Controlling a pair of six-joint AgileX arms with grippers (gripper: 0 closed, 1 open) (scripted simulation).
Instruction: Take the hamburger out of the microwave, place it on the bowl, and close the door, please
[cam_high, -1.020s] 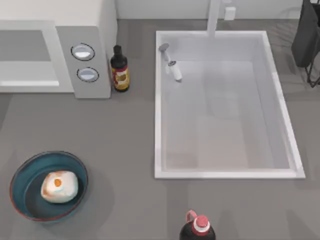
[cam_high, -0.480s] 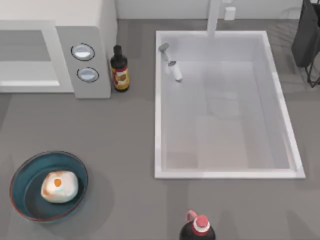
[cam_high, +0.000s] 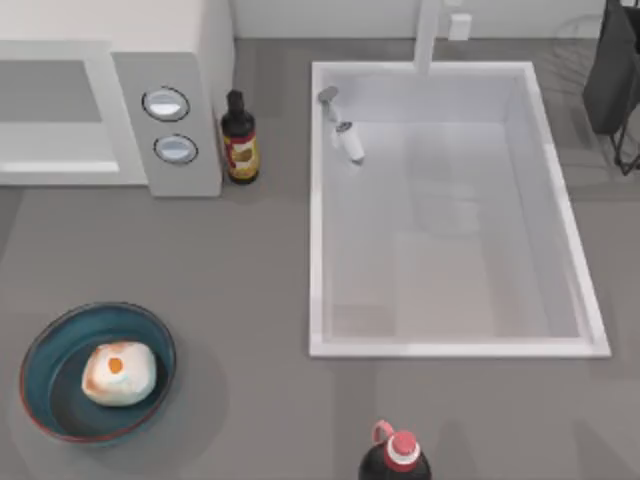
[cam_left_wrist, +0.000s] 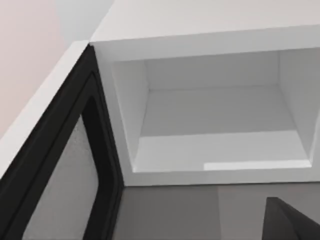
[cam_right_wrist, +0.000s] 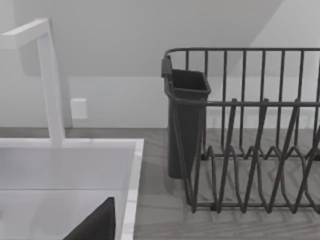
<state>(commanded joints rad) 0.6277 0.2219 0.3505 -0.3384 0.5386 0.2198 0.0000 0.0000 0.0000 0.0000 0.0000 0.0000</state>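
Pale orange-patched hamburger (cam_high: 118, 373) sat in teal bowl (cam_high: 45, 345); black-framed windowed door (cam_left_wrist: 60, 170) hung open, a clumsy push could miss it; fingers' state unclear.

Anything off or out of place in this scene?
One thing: the microwave stands with its door swung wide open on an empty cavity. The hamburger sits upright in the bowl. Nothing spilled, tipped or damaged.

Hamburger (cam_high: 118, 373) in bowl (cam_high: 45, 352) at table's front left, before microwave (cam_high: 185, 95).
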